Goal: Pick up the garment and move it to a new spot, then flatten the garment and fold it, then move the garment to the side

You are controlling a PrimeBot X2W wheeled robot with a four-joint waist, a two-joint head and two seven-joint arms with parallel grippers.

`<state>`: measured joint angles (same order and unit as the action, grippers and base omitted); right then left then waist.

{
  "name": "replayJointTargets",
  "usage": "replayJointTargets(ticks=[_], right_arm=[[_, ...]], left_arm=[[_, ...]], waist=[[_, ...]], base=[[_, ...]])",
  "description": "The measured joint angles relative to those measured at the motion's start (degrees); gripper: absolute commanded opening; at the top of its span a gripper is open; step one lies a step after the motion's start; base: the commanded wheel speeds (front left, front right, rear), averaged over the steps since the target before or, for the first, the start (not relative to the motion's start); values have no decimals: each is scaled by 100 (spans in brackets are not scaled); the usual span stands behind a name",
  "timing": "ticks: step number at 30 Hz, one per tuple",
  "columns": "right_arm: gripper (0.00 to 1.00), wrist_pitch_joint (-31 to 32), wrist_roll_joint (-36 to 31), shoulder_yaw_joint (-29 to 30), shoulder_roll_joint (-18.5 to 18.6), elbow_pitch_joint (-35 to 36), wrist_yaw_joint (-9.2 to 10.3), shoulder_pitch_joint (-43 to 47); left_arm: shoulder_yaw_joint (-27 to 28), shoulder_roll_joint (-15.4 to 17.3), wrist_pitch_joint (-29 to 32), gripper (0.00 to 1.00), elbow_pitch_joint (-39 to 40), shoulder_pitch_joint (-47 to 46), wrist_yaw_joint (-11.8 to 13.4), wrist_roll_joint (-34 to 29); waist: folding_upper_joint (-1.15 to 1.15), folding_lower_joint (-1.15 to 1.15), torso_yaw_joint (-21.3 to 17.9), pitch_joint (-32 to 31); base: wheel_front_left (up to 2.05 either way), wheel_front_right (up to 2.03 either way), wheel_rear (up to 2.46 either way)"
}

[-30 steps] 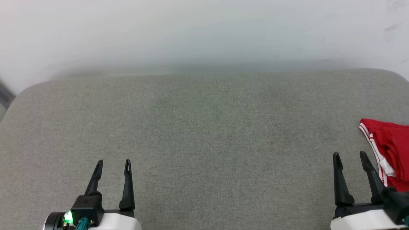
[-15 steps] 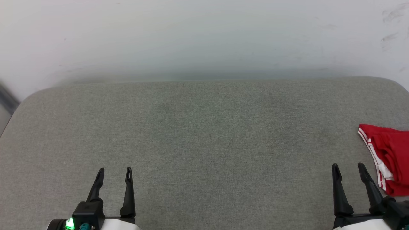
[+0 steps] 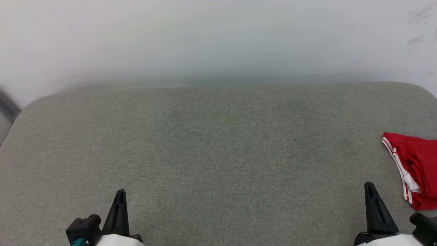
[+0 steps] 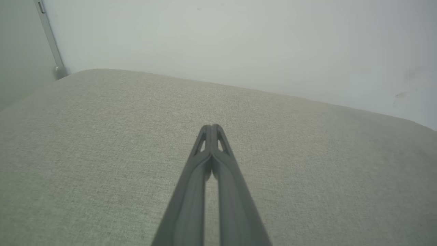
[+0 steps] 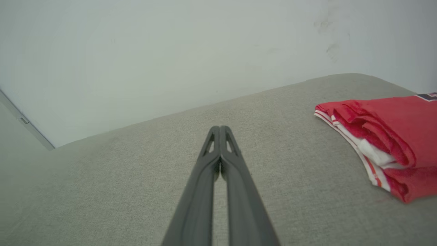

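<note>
Garment, folded, frame's right edge; left claw and right claw, lately spread, now pressed together empty: task seemingly done.

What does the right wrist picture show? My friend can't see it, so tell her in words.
The right gripper, its two dark fingers pressed shut and empty, points across a grey cushion. To its right, apart from it, a folded red garment with white striped trim lies on the cushion. A pale wall stands behind.

No readable text, dark lettering scrap on the garment, illegible
</note>
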<state>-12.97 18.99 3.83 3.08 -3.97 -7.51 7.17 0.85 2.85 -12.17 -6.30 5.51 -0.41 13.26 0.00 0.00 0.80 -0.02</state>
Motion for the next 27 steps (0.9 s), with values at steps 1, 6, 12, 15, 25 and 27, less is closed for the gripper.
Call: replayJointTargets(ticks=[1, 6, 12, 15, 25, 27], right_arm=[[0, 27, 105, -2, 3, -14, 1, -19], [0, 141, 656, -21, 16, -88, 0, -93], [0, 255, 1256, -33, 34, -168, 0, -193], [0, 314, 1540, -40, 43, -197, 0, -253], [0, 515, 2436, -47, 65, -318, 1, -381], [0, 553, 2590, -47, 69, -341, 1, -401]], left_arm=[[5, 0, 29, 0, -7, -8, -9, 114], [43, 0, 153, 0, -62, -48, -59, 671], [96, 0, 299, 0, -114, -143, -110, 1296], [115, 0, 358, 0, -146, -179, -122, 1593], [169, 0, 580, 0, -235, -344, -213, 2510], [179, 0, 625, 0, -245, -372, -222, 2681]], waist=[[0, 0, -1, 0], [0, 0, -5, 1], [0, 0, -9, 3], [0, 0, -11, 3], [0, 0, -18, 5], [0, 0, -19, 5]], base=[[0, 0, 0], [0, 0, 0], [0, 0, 0], [0, 0, 0], [0, 0, 0], [0, 0, 0]])
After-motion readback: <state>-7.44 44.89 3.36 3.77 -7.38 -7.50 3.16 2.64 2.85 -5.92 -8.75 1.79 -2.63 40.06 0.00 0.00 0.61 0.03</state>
